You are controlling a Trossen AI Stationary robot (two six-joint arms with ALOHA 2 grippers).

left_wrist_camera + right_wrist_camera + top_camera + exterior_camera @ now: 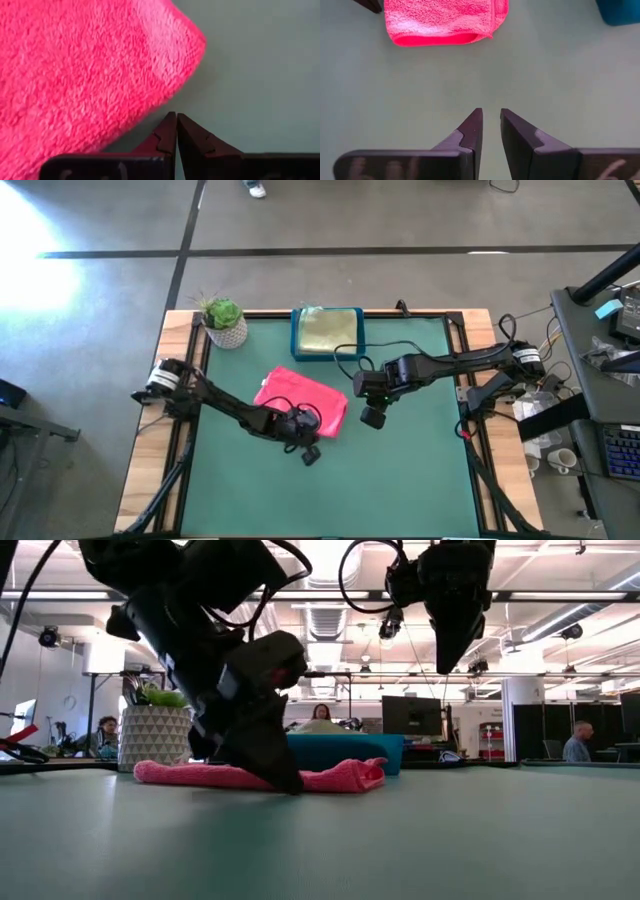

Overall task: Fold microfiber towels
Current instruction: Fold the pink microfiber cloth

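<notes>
One hot pink folded microfiber towel (302,401) is lying mid-table. I'm watching my left gripper (176,120), fingers pinched together and empty, touching down just beside its corner; dragging could undo the fold. My right gripper (491,120) is hovering above, narrowly parted, holding nothing.

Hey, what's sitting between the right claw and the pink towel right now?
Nothing: the right wrist view shows only bare green mat between the right claw and the pink towel.
</notes>
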